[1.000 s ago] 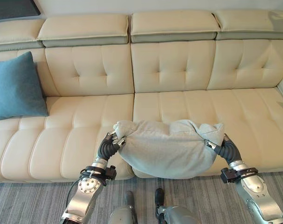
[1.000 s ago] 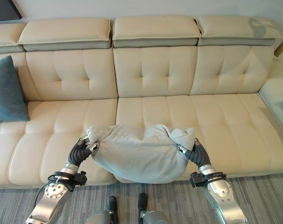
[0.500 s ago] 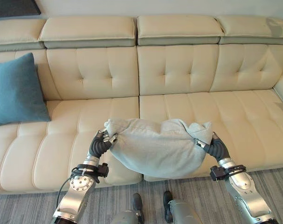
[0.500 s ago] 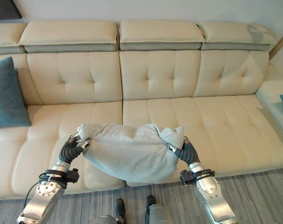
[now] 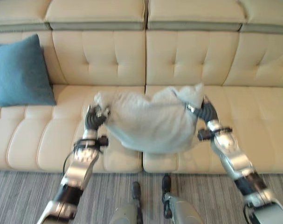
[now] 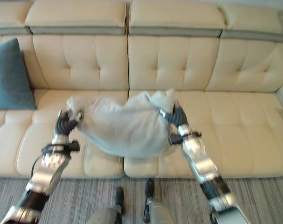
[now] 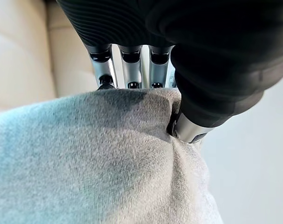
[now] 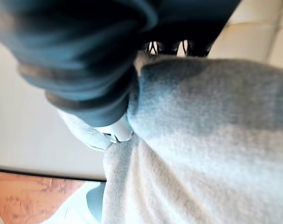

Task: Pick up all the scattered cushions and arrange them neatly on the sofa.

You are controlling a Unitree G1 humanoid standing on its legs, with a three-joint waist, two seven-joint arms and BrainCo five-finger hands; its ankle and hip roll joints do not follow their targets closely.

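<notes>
— While I watched the feeds, the left robot hand (image 5: 93, 116) had its fingers (image 7: 104, 70) and thumb pinched on one top corner of the grey cushion (image 5: 148, 122). Its wrist view showed the cloth bunched between them.

— And the other side?

— The right robot hand (image 5: 203, 111) was clamped the same way on the opposite top corner, thumb pressed into the fabric in its own wrist view. So I had the cushion hung between both robot hands, sagging in the middle.

— Where was it relative to the sofa?

— It hung over the front part of the cream sofa (image 5: 253, 107) seat, about at the seam between two seat sections, still short of the backrest. Whether its lower edge touched the seat, I couldn't tell.

— Anything else on the sofa?

— A blue cushion (image 5: 21, 72) stood upright against the backrest at the robot's left, well apart from the grey one. Striped grey carpet (image 5: 20, 191) lay in front of the sofa.
</notes>
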